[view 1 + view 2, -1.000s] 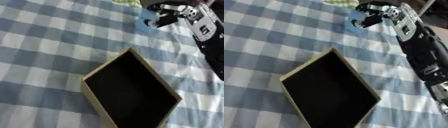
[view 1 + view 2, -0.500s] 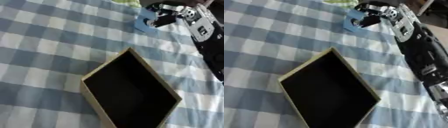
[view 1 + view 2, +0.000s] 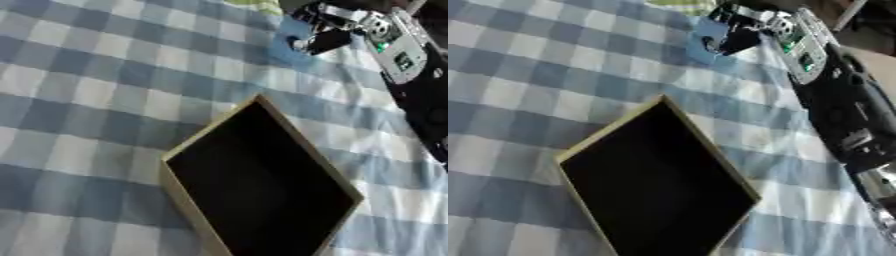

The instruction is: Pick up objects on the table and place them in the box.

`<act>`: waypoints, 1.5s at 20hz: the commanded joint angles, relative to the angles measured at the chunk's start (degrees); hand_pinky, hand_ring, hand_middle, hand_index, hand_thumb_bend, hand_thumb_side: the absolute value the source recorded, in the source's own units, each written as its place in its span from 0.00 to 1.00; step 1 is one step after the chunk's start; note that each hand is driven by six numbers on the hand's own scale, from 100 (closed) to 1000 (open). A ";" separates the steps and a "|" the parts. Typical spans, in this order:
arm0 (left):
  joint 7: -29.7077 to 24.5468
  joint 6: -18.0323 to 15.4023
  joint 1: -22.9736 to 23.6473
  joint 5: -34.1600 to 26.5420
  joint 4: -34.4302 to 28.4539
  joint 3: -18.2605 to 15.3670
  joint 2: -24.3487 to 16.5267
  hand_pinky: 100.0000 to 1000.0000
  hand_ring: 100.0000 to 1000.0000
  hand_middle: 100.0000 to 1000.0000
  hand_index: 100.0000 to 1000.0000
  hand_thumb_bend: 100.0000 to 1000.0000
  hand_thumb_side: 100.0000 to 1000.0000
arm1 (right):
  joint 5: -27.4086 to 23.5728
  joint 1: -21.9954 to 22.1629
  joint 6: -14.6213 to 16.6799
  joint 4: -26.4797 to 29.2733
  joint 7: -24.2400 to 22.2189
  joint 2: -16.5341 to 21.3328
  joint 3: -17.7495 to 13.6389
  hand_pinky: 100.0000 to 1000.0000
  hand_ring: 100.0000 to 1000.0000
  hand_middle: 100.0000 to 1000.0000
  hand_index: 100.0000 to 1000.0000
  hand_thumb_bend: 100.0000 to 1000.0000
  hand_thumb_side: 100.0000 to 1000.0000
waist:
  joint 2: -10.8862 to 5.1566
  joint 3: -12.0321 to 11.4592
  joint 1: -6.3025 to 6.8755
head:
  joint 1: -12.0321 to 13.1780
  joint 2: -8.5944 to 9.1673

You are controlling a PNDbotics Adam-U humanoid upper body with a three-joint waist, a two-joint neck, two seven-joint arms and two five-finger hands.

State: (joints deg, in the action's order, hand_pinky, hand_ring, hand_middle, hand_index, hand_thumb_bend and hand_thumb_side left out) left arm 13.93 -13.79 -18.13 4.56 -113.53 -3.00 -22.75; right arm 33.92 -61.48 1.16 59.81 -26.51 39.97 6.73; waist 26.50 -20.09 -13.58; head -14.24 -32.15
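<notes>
Now the right hand (image 3: 750, 30) pinches a small flat blue object (image 3: 707, 40) at the far edge of the checked surface (image 3: 96, 80), and next it must carry it to the open tan box (image 3: 262, 185).

right arm extended far, right hand (image 3: 741, 31) fingers curled

No text, label, brand, number or sign can be read anywhere. The pale plate on the right arm (image 3: 802, 47), just right of the small blue thing (image 3: 708, 40), carries small green and dark marks, too blurred to make out. The box (image 3: 262, 185) and the checked cloth (image 3: 96, 90) bear no lettering.
</notes>
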 commanded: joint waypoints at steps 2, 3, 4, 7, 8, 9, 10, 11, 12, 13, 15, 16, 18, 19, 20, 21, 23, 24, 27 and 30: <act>-0.30 0.07 -0.44 -0.01 -1.06 -0.01 -0.67 0.55 0.64 0.64 0.72 0.23 0.54 | -0.56 -0.82 -0.76 1.81 2.82 1.45 -0.14 0.71 0.58 0.23 0.57 0.08 0.21 | -1.41 0.00 0.63 | -0.09 0.43; -0.31 0.06 -0.45 -0.03 -1.06 -0.03 -0.69 0.55 0.64 0.64 0.72 0.22 0.54 | -0.54 -0.80 -1.02 1.95 3.45 1.43 -0.06 0.70 0.57 0.22 0.56 0.06 0.20 | -1.48 -0.02 0.63 | -0.12 0.46; -0.33 0.07 -0.47 -0.06 -1.06 -0.03 -0.70 0.55 0.64 0.64 0.72 0.22 0.54 | -0.64 -0.80 -1.21 2.08 3.89 1.41 0.03 0.68 0.56 0.22 0.56 0.04 0.19 | -1.57 -0.02 0.63 | -0.15 0.45; -0.56 0.15 -0.44 -0.10 -1.06 -0.01 -0.70 0.55 0.64 0.64 0.71 0.22 0.55 | -2.26 -0.85 -1.71 2.66 4.72 1.35 0.16 0.64 0.53 0.21 0.55 0.00 0.17 | -1.89 0.04 0.63 | -0.22 0.36; -0.61 0.18 -0.42 -0.12 -1.06 -0.03 -0.74 0.55 0.64 0.64 0.71 0.22 0.55 | -3.23 -0.89 -1.90 2.98 4.86 1.39 0.20 0.64 0.53 0.21 0.55 0.00 0.17 | -2.00 0.10 0.63 | -0.18 0.28; -0.64 0.23 -0.39 -0.15 -1.06 -0.05 -0.81 0.55 0.64 0.64 0.71 0.23 0.55 | -4.18 -0.97 -2.12 3.34 4.95 1.46 0.26 0.63 0.53 0.21 0.55 0.00 0.17 | -2.20 0.17 0.63 | -0.14 0.15; -0.63 0.30 -0.35 -0.20 -1.06 -0.08 -0.89 0.55 0.64 0.64 0.71 0.23 0.55 | -4.99 -1.05 -2.36 3.73 5.00 1.58 0.34 0.64 0.53 0.21 0.55 0.00 0.18 | -2.44 0.24 0.63 | -0.08 0.00; -0.61 0.35 -0.32 -0.25 -1.06 -0.12 -0.97 0.56 0.64 0.64 0.71 0.23 0.55 | -5.71 -1.10 -2.55 4.15 4.98 1.70 0.43 0.63 0.54 0.21 0.56 0.00 0.18 | -2.69 0.34 0.63 | 0.00 -0.17; -0.58 0.40 -0.23 -0.30 -1.06 -0.18 -1.10 0.56 0.64 0.64 0.71 0.23 0.55 | -6.64 -1.14 -2.71 4.76 4.88 1.86 0.57 0.63 0.54 0.21 0.56 0.00 0.18 | -3.03 0.56 0.63 | 0.18 -0.47; -0.55 0.45 -0.15 -0.34 -1.06 -0.22 -1.25 0.56 0.64 0.64 0.72 0.23 0.55 | -7.54 -1.14 -2.89 5.42 4.76 2.05 0.75 0.63 0.54 0.21 0.56 0.00 0.17 | -3.43 0.82 0.63 | 0.41 -0.86; -0.54 0.53 -0.06 -0.47 -1.06 -0.26 -1.64 0.56 0.64 0.64 0.72 0.23 0.54 | -9.37 -1.01 -3.33 7.10 4.45 2.48 1.32 0.63 0.54 0.21 0.56 0.00 0.17 | -4.32 1.45 0.63 | 0.86 -1.76; -0.54 0.57 -0.05 -0.58 -1.06 -0.26 -1.89 0.56 0.64 0.64 0.72 0.23 0.54 | -10.37 -0.86 -3.56 8.21 4.26 2.74 1.71 0.63 0.55 0.21 0.56 0.00 0.17 | -4.78 1.84 0.63 | 1.15 -2.16; -0.57 0.62 0.00 -0.84 -1.06 -0.28 -2.37 0.56 0.64 0.64 0.72 0.24 0.54 | -12.01 -0.34 -4.30 11.01 3.82 3.68 2.79 0.63 0.55 0.21 0.56 0.00 0.13 | -5.87 2.84 0.82 | 2.09 -3.08; -0.57 0.65 0.08 -1.02 -1.06 -0.30 -2.53 0.56 0.64 0.64 0.72 0.24 0.54 | -13.03 -0.03 -4.73 12.78 3.58 4.12 3.39 0.63 0.55 0.21 0.56 0.00 0.12 | -6.48 3.55 1.13 | 2.52 -3.70; -0.55 0.71 0.20 -1.23 -1.06 -0.34 -2.65 0.56 0.64 0.64 0.72 0.24 0.54 | -14.14 0.30 -5.22 14.58 3.33 4.62 4.04 0.63 0.55 0.21 0.56 0.00 0.12 | -7.08 4.34 1.51 | 2.91 -4.40; -0.52 0.76 0.35 -1.46 -1.06 -0.42 -2.77 0.56 0.65 0.64 0.72 0.24 0.53 | -15.39 0.70 -5.81 16.62 3.07 5.27 4.77 0.63 0.55 0.21 0.56 0.00 0.12 | -7.67 5.25 1.93 | 3.35 -5.14; -0.39 0.85 0.72 -1.89 -1.06 -0.61 -3.04 0.56 0.65 0.64 0.72 0.25 0.53 | -18.30 1.84 -7.54 21.66 2.65 7.02 6.39 0.63 0.55 0.21 0.56 0.00 0.12 | -8.76 7.11 2.70 | 4.19 -6.17; -0.32 0.92 0.86 -2.11 -1.06 -0.68 -3.11 0.56 0.65 0.64 0.72 0.25 0.53 | -19.70 2.58 -8.79 24.45 2.45 7.92 7.27 0.63 0.55 0.21 0.56 0.00 0.12 | -9.39 8.09 3.08 | 4.53 -6.67; -0.20 1.01 0.85 -2.83 -1.06 -0.73 -3.29 0.57 0.67 0.64 0.72 0.25 0.53 | -23.08 4.88 -14.06 32.98 2.40 10.12 9.30 0.64 0.56 0.21 0.56 0.00 0.11 | -10.82 10.15 3.91 | 5.39 -7.67; -0.24 0.93 0.77 -3.38 -1.06 -0.76 -3.39 0.57 0.68 0.64 0.72 0.25 0.52 | -25.34 7.66 -20.18 42.90 2.73 11.99 10.56 0.64 0.57 0.22 0.56 0.00 0.13 | -11.95 11.32 4.57 | 6.13 -8.49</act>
State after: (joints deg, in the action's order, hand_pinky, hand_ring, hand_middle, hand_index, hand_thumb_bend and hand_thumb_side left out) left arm 13.62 -12.93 -17.04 1.63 -113.53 -3.23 -24.61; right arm 9.91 -53.16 -16.88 98.54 -23.97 49.17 17.38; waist 15.69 -8.76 -9.50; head -8.49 -39.93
